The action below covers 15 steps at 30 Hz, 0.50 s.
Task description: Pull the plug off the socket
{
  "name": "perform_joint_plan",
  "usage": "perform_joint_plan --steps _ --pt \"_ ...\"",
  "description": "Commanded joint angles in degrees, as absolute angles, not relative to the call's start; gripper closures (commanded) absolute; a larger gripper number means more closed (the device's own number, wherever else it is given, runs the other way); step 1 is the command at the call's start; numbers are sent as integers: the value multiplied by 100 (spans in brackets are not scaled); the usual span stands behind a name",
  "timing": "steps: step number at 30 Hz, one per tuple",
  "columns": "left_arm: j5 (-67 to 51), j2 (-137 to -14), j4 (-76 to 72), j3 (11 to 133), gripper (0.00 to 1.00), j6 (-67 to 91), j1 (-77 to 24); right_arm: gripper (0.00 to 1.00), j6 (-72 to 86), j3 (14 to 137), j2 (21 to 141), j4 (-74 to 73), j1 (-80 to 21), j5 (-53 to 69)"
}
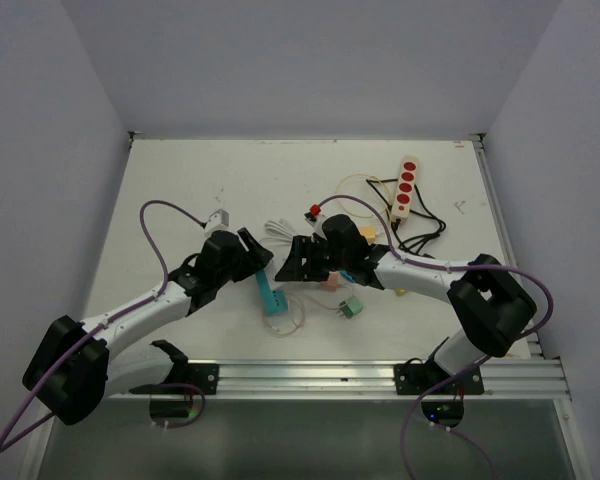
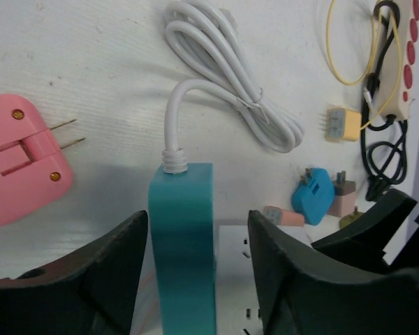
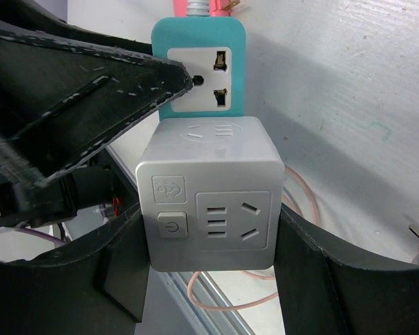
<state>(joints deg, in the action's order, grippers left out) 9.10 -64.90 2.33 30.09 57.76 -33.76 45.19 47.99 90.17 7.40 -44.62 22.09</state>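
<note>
Teal socket strip [image 2: 184, 244] lies at seven o'clock from the red-switched power strip [image 1: 406, 187], its white cord [image 2: 223, 77] leaving at twelve o'clock. The left gripper [image 2: 195, 234] straddles it, released, with a gap at three o'clock. A grey cube plug [image 3: 209, 202] sits on the strip's face, at six o'clock from the free outlets. The right gripper [image 3: 209, 241] clasps its two sides.

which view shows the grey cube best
The right wrist view: the cube fills the centre, its button and outlets facing the camera, the teal strip just behind it. The left wrist view shows a broad pale face of it beside the strip. The top view shows at most a small pale patch.
</note>
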Motion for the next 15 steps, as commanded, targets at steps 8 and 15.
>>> perform_joint_plan --steps 8,15 --pt "352 -6697 -89 3207 18 6003 -3270 100 4105 4834 8736 1318 -4544 2540" --pt "-140 -6917 193 3243 24 5924 -2953 100 3876 4764 8710 1538 -4562 2768"
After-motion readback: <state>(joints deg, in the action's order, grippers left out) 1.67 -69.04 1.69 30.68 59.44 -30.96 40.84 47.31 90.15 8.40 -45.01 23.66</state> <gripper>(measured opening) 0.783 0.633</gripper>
